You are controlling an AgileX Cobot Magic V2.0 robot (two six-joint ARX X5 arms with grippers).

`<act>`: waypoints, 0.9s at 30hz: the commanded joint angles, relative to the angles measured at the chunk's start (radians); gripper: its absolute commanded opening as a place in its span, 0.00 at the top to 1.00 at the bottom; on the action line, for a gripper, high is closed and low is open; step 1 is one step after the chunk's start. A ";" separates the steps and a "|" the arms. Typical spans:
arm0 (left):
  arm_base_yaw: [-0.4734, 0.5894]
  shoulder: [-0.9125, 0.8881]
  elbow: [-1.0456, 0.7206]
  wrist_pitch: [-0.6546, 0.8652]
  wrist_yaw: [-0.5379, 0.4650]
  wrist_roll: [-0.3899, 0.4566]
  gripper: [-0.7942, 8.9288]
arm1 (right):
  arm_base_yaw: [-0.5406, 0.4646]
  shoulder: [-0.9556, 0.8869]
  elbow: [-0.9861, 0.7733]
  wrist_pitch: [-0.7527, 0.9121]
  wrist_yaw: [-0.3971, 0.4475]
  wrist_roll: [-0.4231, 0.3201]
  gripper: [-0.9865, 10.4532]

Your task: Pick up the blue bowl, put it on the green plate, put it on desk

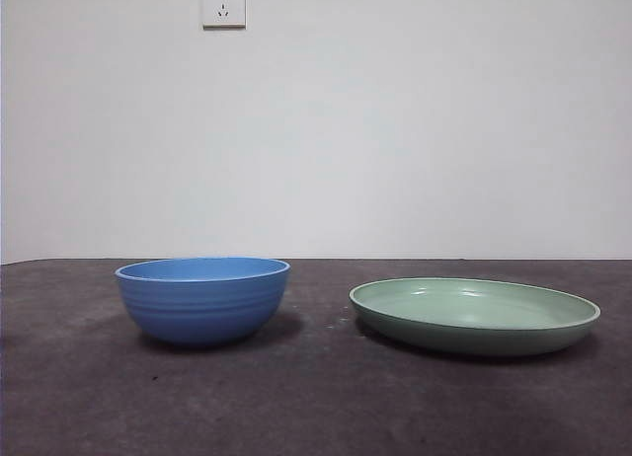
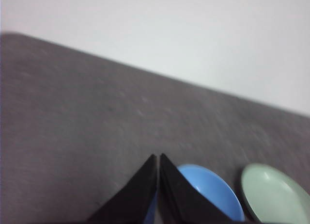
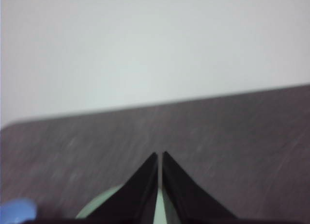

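Note:
The blue bowl stands upright on the desk at the left, and the green plate lies flat to its right, a gap between them. Neither arm shows in the front view. My left gripper is shut and empty, held high above the desk, with the blue bowl and the green plate partly showing below it. My right gripper is also shut and empty, held high on the near side of the green plate; a sliver of the blue bowl shows at the corner.
A plain white wall stands behind the desk, with a white power socket high on it. The desk's far edge runs well behind the two dishes.

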 commanded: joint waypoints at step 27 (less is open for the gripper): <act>-0.119 0.443 0.291 -0.353 0.322 0.294 0.87 | 0.149 0.448 0.322 -0.633 -0.260 -0.324 0.90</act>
